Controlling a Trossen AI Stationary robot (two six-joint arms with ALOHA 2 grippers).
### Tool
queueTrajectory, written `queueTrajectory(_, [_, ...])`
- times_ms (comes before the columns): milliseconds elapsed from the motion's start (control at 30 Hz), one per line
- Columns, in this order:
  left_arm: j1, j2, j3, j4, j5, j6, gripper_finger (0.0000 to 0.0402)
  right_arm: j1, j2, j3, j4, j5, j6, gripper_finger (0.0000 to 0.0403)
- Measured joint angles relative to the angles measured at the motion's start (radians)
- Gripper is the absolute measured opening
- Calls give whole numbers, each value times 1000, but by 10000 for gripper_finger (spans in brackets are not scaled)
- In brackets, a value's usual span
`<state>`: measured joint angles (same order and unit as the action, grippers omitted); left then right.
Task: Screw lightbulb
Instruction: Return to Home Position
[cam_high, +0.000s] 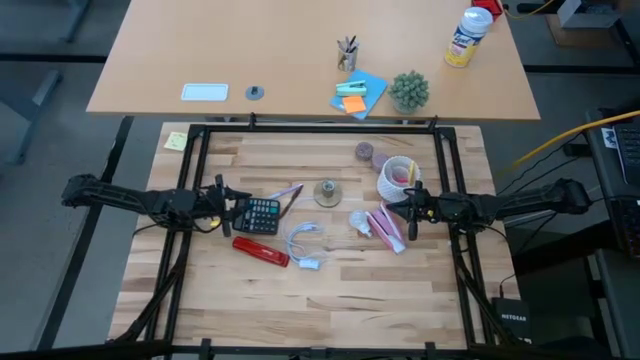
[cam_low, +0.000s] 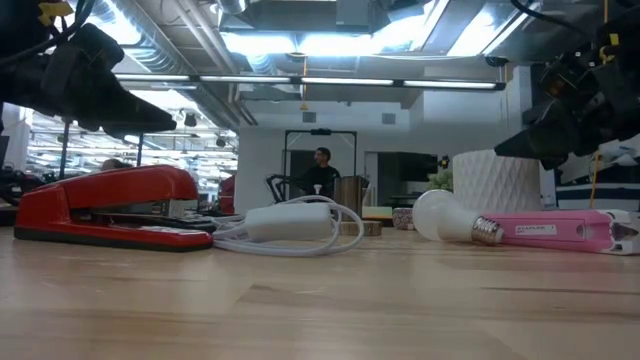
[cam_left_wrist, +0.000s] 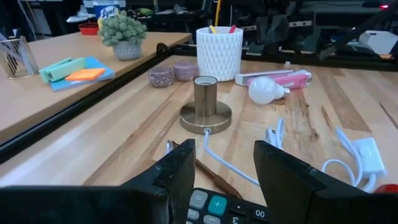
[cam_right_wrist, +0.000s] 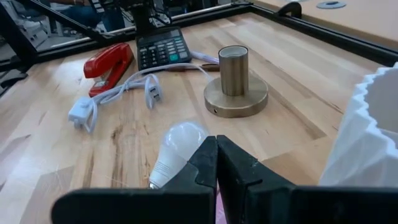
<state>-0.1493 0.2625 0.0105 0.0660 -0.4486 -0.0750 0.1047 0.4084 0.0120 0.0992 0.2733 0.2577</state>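
Currently lightbulb (cam_low: 445, 215) lies sideways, screw end rightward.

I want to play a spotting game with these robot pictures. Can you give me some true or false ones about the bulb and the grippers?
1. The lightbulb is screwed into the golden lamp. False: it lies on its side on the table, and the lamp's socket is empty.
2. The left gripper is open. True.
3. The right gripper holds the lightbulb. False: it is shut on nothing, raised above the table.
4. A red stapler lies near the calculator. True.
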Motion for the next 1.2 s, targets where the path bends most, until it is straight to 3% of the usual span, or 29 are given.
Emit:
queueTrajectory(700, [0,-13,0,-1,-1,-3,155,0,-4,-3,-14,2,-1,8])
queueTrajectory(1200, [0,-263,0,0,-1,-3,155,0,-321,-4,-36,-5,-1,8])
